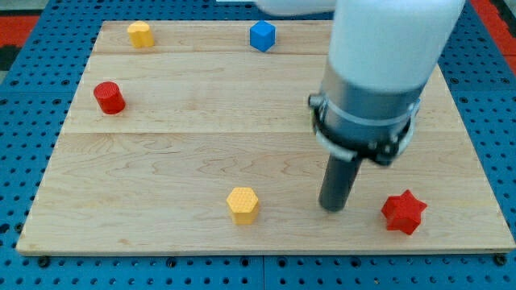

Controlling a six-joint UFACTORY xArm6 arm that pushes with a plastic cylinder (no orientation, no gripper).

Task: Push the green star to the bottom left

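Observation:
No green star shows in the camera view; it may be hidden behind the arm. My tip (332, 208) rests on the wooden board (161, 161) at the lower right. A red star (403, 213) lies just to the tip's right. A yellow hexagon (243, 204) lies to the tip's left, near the board's bottom edge. The arm's white and grey body (379, 72) covers the board's upper right.
A red cylinder (109, 97) stands at the left. A yellow block (140, 34) sits at the top left. A blue cube (262, 36) sits at the top centre. Blue pegboard (24, 121) surrounds the board.

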